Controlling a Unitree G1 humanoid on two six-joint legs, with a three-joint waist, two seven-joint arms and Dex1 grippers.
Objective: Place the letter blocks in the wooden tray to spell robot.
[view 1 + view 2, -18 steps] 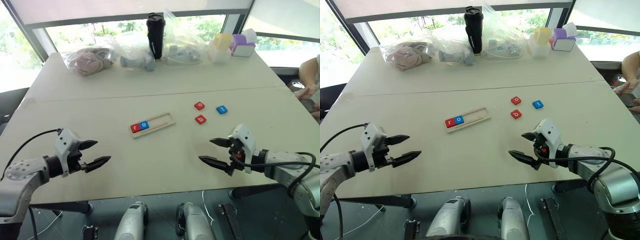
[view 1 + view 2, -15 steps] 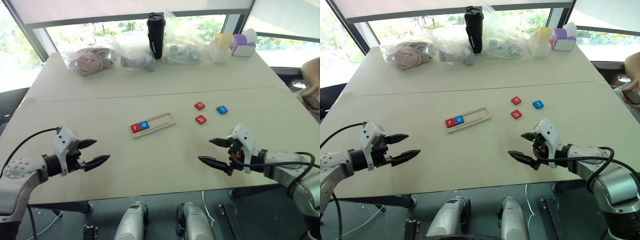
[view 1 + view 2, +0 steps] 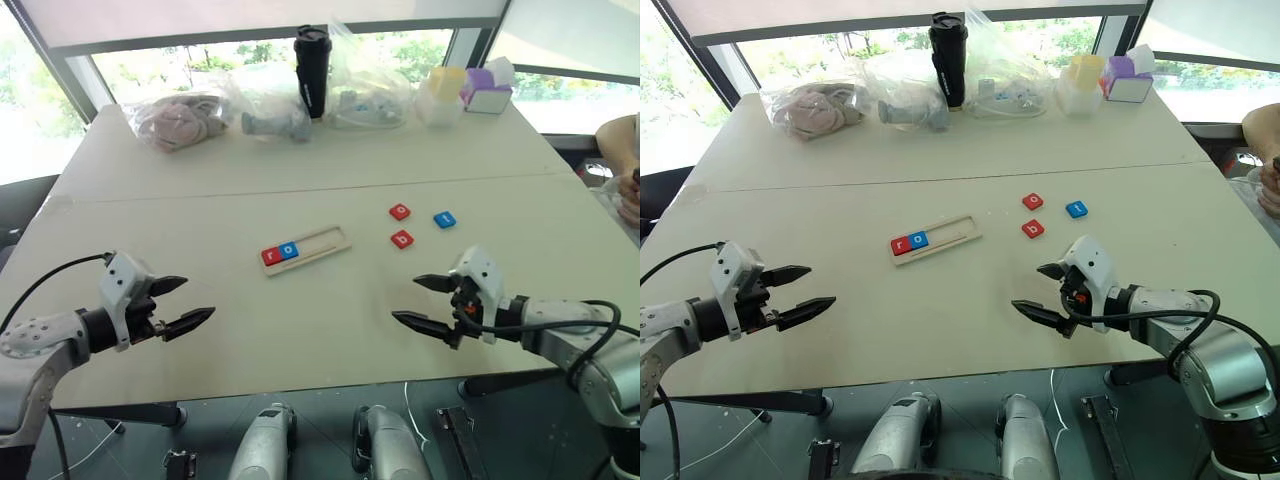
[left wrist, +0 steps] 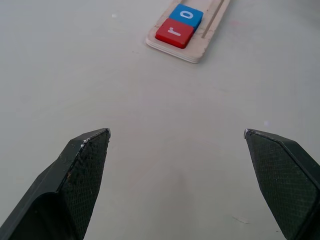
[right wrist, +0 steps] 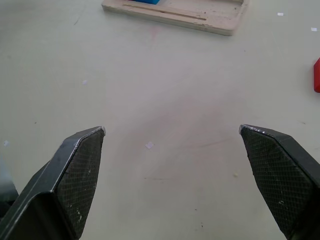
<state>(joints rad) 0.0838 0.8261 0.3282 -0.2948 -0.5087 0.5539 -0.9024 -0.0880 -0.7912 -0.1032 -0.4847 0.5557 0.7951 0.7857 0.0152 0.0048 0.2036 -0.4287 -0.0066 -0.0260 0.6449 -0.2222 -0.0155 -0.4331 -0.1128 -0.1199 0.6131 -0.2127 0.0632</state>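
Black jaws of left gripper and right gripper spread wide, empty, angled inward above table.

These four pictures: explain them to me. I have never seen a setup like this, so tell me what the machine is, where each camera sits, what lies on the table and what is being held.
This is a humanoid robot with two arms. Two pictures come from cameras on its head, looking down over the table. The other two come from cameras on its wrists, each looking out between that arm's two black fingers.

The left end effector and the right end effector both hover above the near part of the table, open and holding nothing.

In the middle lies a wooden tray with a red "r" block and a blue "o" block seated at its left end. To its right, loose on the table, lie a red "o" block, a red "b" block and a blue "t" block.

At the far edge stand a black tumbler, plastic bags and pastel boxes.
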